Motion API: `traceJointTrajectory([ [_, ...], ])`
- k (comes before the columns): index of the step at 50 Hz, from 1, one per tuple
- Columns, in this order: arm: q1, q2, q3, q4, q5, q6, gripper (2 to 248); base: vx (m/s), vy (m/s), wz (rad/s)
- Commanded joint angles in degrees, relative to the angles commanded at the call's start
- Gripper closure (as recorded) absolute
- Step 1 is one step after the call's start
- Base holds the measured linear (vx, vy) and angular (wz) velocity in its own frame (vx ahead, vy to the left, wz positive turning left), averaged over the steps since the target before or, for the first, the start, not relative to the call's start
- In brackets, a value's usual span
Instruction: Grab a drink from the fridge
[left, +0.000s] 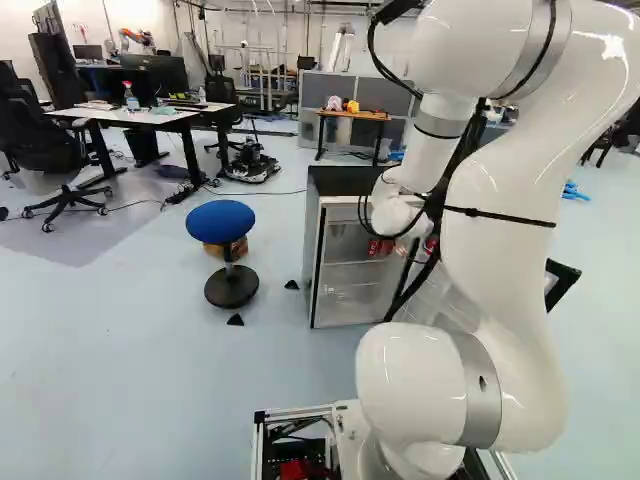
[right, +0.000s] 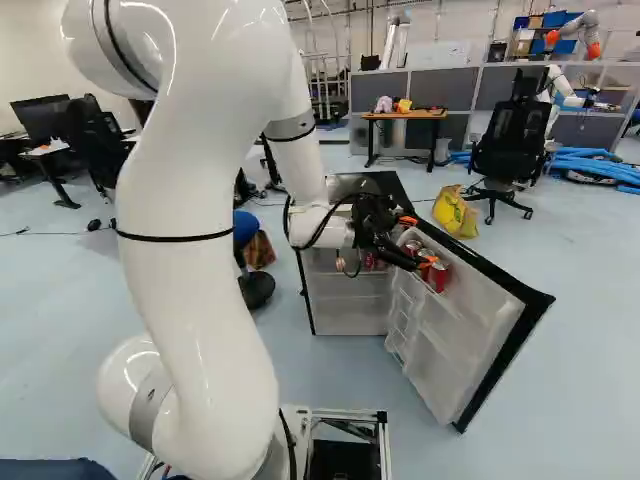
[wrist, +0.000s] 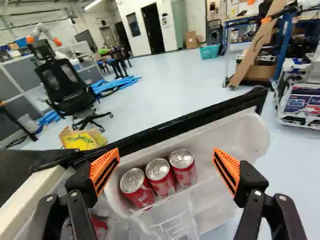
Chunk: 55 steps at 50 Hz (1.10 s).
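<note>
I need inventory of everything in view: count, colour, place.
Fridge: one, black-topped white, ahead
Fridge door: one, white, open
Cans: three, red, in door shelf
More cans: at least one, red, inside fridge
Stool: one, blue, beside fridge
Box: one, brown, behind stool
Bag: one, yellow, beyond door
Desk: at least one, white, beyond stool
Chairs: several, black, around room
Table: one, brown, beyond fridge
Tubes: several, blue, far floor
Another robot: at least one, white-orange, background
Arm: one, white, above base
Gripper: one, black with orange pads, open above door shelf
</note>
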Motion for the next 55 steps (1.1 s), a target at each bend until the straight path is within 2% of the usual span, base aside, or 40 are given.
traceJointTrajectory([
  [40,1.4,10.3,13.2,-24.1,-10.1,0.0,3,0.000,0.000,0.000],
  [55,1.9,10.9,13.9,-33.3,-11.5,0.0,3,0.000,0.000,0.000],
])
